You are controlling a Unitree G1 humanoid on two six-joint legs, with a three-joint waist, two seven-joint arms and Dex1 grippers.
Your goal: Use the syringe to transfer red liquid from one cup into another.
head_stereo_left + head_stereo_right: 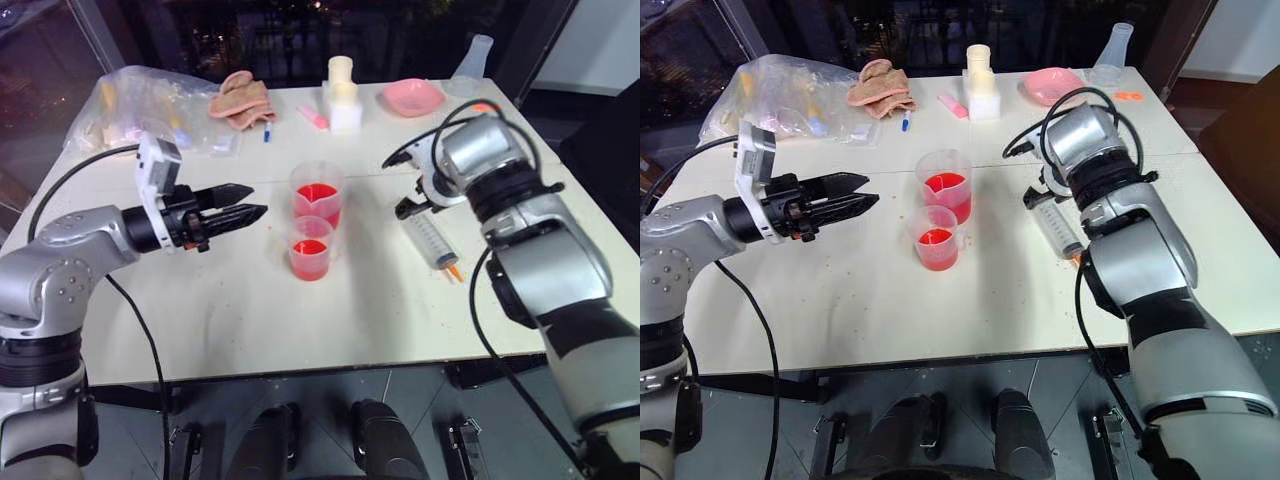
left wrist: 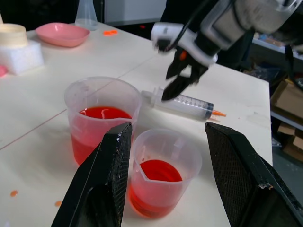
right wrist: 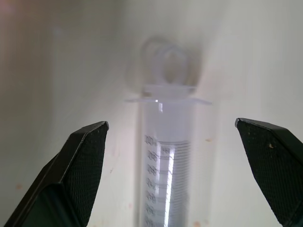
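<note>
Clear syringe [image 1: 432, 241] lay flat by table's right edge, your right gripper [image 3: 173, 142] spread above it, ungripped; left gripper [image 1: 235, 208] also spread. Next: regrasp.

Lab: beakers [image 1: 317, 195], flask [image 1: 472, 62]

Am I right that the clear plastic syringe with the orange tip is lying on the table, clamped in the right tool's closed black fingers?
Not quite: the clear plastic syringe does lie on the white table, but the right tool is open, its fingers apart on either side of the barrel without gripping it, as the right wrist view shows.
</note>
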